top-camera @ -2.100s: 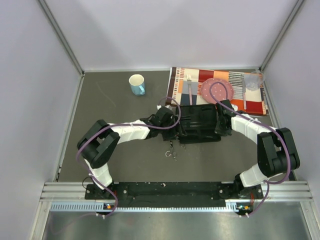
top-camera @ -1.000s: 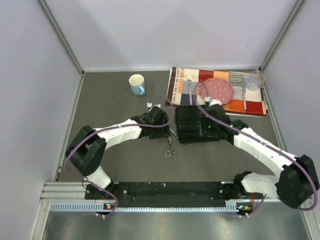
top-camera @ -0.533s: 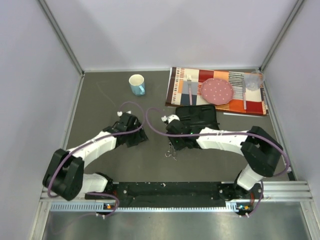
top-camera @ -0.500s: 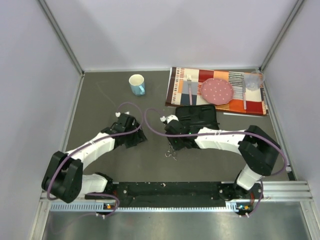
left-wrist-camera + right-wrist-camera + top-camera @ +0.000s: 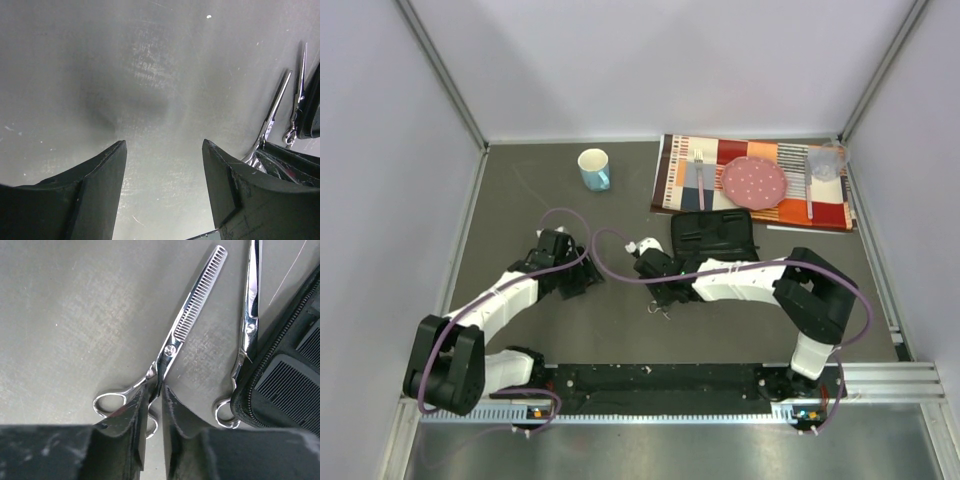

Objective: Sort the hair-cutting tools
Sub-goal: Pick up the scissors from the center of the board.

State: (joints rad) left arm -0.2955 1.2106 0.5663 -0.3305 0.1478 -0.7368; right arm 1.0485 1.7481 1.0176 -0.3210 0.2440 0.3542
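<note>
Far side of my table (image 5: 520,215)
Blue mug (image 5: 593,168) far left; striped placemat (image 5: 832,212) far right bears fork (image 5: 700,180), pink plate (image 5: 754,179), glass (image 5: 825,162); black zip case (image 5: 712,235) just nearer.

Even, diffuse light from above fills the top view. The pale walls (image 5: 670,70) are bright and the dark worktop (image 5: 620,200) is matte, carrying only faint, soft-edged shadows. In the left wrist view a broad sheen runs down the worktop beside a soft dark patch, and the left claw (image 5: 164,145) is a near-black, slightly soft shape. In the right wrist view the toothed scissors (image 5: 192,305) are sharp and glint white, while the right claw (image 5: 158,390) is blurred close to the lens.
</note>
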